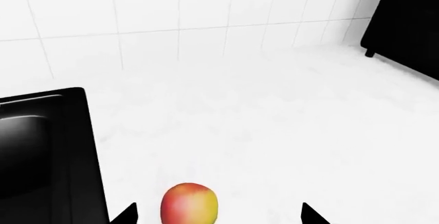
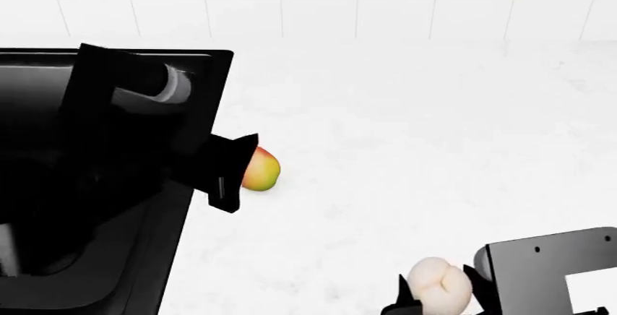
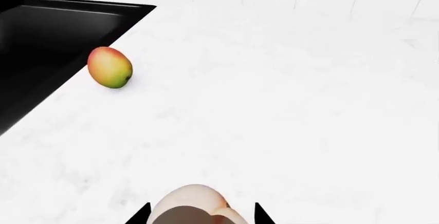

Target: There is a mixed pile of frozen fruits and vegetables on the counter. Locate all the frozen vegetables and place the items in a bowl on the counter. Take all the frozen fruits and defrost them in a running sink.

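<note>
Your left tool (image 1: 218, 215) hangs with jaws apart around the mango (image 1: 189, 203) on the counter (image 1: 274, 121) beside the sink (image 2: 97, 206), so pinch its rounded, likely slick middle, while your right tool (image 3: 199, 215) clamps the cream fruit (image 3: 197, 206).

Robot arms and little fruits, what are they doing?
The robot is gathering frozen fruits to thaw in the black sink. Its left gripper hangs open around the red-and-yellow fruit, which sits on the white counter right beside the sink. Its right gripper has its fingers on either side of the pale cream fruit; whether it is squeezing can't be told. No fruit is in the visible part of the sink.
</note>
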You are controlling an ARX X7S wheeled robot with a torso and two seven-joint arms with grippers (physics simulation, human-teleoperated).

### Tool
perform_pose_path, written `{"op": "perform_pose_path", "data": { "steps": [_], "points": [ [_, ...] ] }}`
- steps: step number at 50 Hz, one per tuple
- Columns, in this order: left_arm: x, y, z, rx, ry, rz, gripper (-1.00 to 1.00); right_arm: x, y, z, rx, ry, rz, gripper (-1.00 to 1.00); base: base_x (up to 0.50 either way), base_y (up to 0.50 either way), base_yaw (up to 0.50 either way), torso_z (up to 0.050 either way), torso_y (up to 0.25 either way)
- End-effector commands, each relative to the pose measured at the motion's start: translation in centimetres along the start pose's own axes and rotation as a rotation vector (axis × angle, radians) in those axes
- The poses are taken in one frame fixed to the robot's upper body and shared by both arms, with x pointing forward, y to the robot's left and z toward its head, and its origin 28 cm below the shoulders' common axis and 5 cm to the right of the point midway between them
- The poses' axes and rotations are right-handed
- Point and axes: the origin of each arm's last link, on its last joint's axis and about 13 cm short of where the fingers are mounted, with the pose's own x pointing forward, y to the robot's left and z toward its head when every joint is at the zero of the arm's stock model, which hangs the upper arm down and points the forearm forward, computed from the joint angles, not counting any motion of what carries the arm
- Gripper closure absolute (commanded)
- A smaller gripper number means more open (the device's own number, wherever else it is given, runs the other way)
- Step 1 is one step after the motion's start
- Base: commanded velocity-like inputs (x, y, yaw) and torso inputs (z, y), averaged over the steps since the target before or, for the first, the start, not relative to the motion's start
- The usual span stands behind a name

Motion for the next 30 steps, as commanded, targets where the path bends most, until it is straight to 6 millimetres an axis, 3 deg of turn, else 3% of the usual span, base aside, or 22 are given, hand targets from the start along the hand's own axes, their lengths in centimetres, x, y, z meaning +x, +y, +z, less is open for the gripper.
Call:
{"op": "perform_pose_path", "data": {
  "steps": [1,30],
  "points": [
    [2.9,0.7,1.4,0.036,0.063,-0.014,-1.00,-0.2,-0.3,0.8,0.005,-0.034,0.010,1.00,0.00,0.00,0.00,0.000,0.000],
    [7.3,2.4,-0.2,0.048,0.175,0.019,-1.00,-0.1,0.2,0.4,0.012,-0.022,0.054,1.00,0.00,0.00,0.00,0.000,0.000]
  ]
}}
